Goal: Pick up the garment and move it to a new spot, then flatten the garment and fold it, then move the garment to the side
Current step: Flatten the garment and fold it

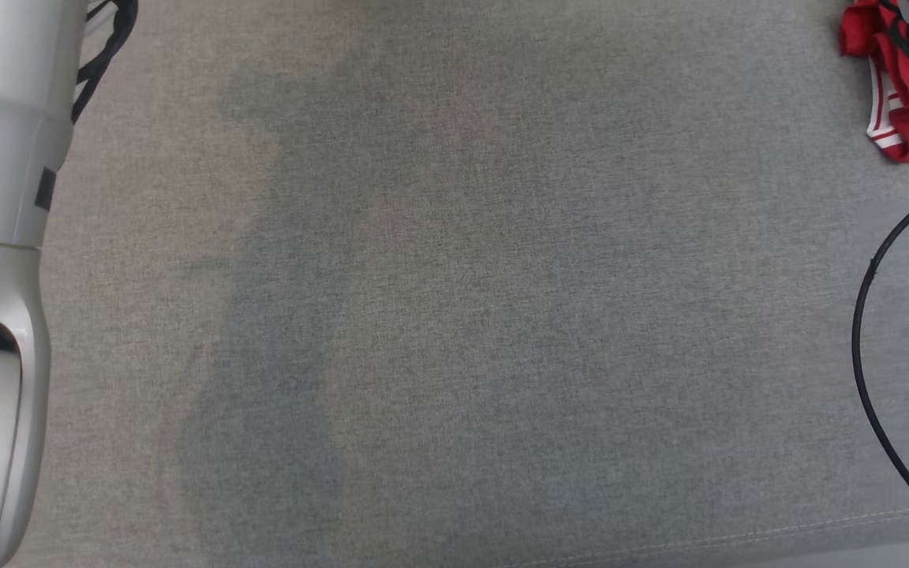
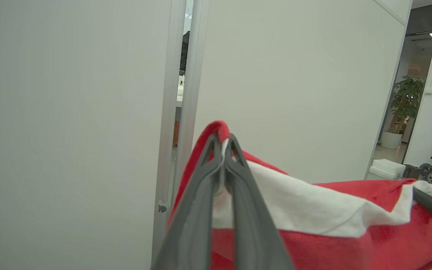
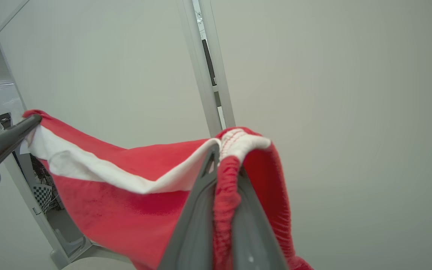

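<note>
Overhead, another red/white garment [image 1: 908,118] is seen at 2 o'clock of the grey surface [image 1: 454,315]; the pick-and-move step is judged in hand. Per left wrist cam, the left gripper [image 2: 222,140] is clenched on a red hem at 12 o'clock. Per right wrist cam, the right gripper [image 3: 226,150] is clamped on the white-ribbed edge; next, taut lowering onto a fresh spot is needed; no writing is legible.

Head looks down; wrists close, level, sharing garment [image 2: 351,243].

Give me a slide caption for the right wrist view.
Right gripper shut on a red-and-white garment that spans across to the left gripper, before a pale wall.
</note>
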### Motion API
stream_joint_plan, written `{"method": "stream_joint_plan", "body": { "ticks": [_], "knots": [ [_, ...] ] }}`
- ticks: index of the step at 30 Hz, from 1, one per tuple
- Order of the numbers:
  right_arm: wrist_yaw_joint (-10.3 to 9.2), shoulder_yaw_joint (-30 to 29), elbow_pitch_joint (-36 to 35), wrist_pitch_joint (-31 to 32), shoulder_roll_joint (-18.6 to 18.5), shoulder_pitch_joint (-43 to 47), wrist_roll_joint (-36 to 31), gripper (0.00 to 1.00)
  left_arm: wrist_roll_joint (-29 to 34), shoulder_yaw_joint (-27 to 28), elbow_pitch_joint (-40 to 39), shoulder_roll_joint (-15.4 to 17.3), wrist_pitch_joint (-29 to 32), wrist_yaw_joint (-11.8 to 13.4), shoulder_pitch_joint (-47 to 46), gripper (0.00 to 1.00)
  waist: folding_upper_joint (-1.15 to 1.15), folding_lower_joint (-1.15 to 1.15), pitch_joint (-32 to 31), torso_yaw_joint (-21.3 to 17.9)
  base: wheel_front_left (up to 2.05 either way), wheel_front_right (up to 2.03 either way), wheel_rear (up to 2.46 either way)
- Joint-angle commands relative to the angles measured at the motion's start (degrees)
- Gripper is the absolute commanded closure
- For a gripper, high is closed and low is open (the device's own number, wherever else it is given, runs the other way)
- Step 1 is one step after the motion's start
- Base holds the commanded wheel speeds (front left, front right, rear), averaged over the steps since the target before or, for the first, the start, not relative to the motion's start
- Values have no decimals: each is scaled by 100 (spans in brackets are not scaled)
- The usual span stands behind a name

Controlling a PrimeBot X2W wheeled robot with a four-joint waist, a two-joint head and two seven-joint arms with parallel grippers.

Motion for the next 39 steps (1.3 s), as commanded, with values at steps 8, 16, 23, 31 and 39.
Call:
{"method": "stream_joint_plan", "body": {
  "ticks": [8,16,23,31,39],
  "knots": [
    [-5,518,-112,-85,-173,487,351,100,-313,-213,147,89,-387,-12,673,100,0,-1,115,45,0,0,0],
    [-4,337,-1102,-79,-524,2239,37,100,-164,13,-707,269,-526,91,2858,100,0,-1,-279,-21,0,0,0],
    [-4,15,-1906,-81,-685,4100,-291,100,197,726,-2107,109,-517,463,5232,100,0,-1,-717,-30,0,0,0],
    [-5,-392,-2433,-81,-665,6025,-622,100,360,1018,-2971,-181,-519,609,7524,100,0,-1,-1231,11,0,0,0],
    [-8,-773,-2793,-81,-509,7565,-851,100,439,1120,-3231,-368,-520,589,8759,100,0,-1,-1555,133,0,0,0]
  ]
}}
